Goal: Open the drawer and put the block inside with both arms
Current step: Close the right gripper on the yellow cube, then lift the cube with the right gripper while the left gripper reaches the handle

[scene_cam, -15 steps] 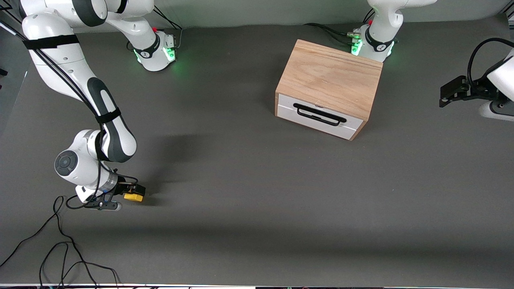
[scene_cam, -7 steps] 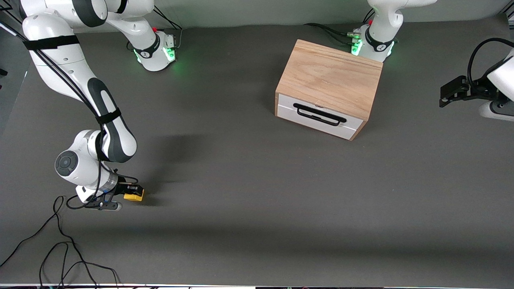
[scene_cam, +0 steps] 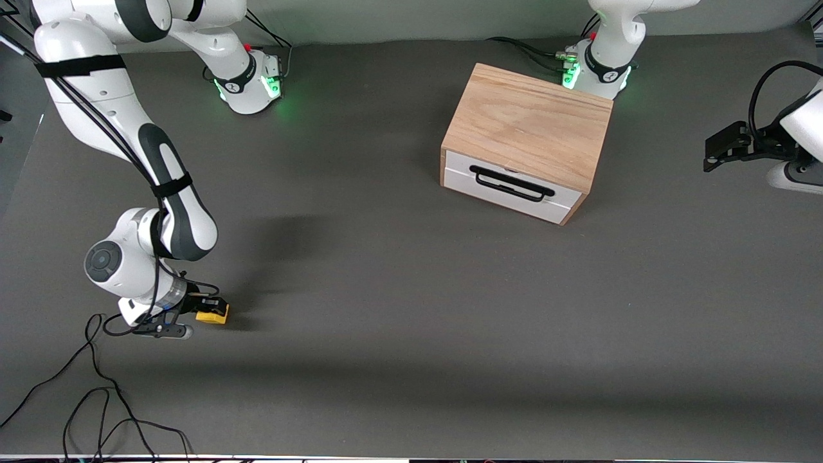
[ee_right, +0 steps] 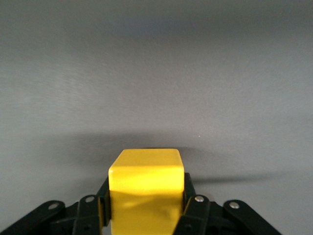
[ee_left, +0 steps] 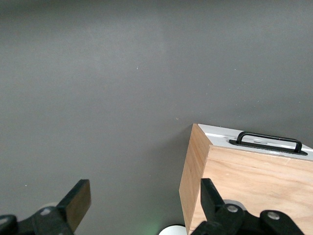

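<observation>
Right gripper (scene_cam: 207, 307): low over the worktop at the right arm's end, closed on the block, one finger (ee_right: 190, 208) pressed against each side of it.
Block (scene_cam: 212, 314): a bright yellow cube clamped between the right gripper's fingers; the right wrist view shows its top face and one side face (ee_right: 145, 196) standing proud of the fingers, with a dark shadow on the worktop beside it. Whether its underside touches the worktop I cannot tell.
Right arm (scene_cam: 164, 193): it comes from its green-lit base and bends down to the near part of the worktop, black cables strapped along it.
Left gripper (scene_cam: 726, 146): up in the air at the left arm's end of the worktop, spread wide with nothing between its fingers (ee_left: 78, 200); this arm waits.
Drawer (scene_cam: 508, 186): fully pushed in, its white front facing the front camera at a slight angle, the long black wire handle (scene_cam: 511, 183) lying across it.
Cabinet (scene_cam: 527, 125): a light oak box standing just in front of the left arm's base, well apart from the block.
Worktop (scene_cam: 398, 302): dark grey, with loose black cables (scene_cam: 96, 399) trailing at the near edge by the right arm.
</observation>
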`<state>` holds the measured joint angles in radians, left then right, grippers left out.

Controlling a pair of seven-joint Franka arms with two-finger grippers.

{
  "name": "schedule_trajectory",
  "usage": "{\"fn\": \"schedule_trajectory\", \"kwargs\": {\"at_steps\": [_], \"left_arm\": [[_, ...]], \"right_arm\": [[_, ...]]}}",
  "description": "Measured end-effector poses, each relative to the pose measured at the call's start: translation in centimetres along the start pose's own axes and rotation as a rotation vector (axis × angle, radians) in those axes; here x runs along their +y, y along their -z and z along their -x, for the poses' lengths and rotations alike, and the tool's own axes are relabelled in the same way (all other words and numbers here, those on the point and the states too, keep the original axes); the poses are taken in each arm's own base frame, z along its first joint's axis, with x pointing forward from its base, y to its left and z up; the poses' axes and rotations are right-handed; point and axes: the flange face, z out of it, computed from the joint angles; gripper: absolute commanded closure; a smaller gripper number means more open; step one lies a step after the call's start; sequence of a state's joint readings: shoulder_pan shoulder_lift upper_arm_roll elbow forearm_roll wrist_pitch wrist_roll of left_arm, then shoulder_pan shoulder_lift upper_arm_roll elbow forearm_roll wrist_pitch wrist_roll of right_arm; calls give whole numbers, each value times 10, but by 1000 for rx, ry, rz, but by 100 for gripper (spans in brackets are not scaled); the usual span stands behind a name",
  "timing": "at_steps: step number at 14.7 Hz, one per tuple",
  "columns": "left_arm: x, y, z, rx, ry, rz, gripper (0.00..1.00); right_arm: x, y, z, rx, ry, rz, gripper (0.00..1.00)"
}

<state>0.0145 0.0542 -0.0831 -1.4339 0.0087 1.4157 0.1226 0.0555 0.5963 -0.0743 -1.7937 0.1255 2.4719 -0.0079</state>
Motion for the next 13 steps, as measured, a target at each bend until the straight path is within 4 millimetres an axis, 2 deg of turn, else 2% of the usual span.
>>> {"fn": "schedule_trajectory", "kwargs": {"at_steps": [2, 4, 6, 8, 11, 13], "left_arm": [[0, 0, 0, 0, 0, 0, 0], [0, 0, 0, 0, 0, 0, 0], [0, 0, 0, 0, 0, 0, 0], [0, 0, 0, 0, 1, 0, 0], [0, 0, 0, -1, 1, 0, 0], [0, -2, -1, -6, -2, 1, 0]], "right_arm": [[-6, 52, -10, -42, 7, -15, 73], [-9, 120, -16, -91, 15, -28, 73], [-7, 182, -16, -133, 23, -24, 73], [-6, 235, -11, -162, 37, -8, 73], [-8, 295, 3, -190, 49, -3, 74], [-9, 322, 16, -189, 50, -8, 74]]}}
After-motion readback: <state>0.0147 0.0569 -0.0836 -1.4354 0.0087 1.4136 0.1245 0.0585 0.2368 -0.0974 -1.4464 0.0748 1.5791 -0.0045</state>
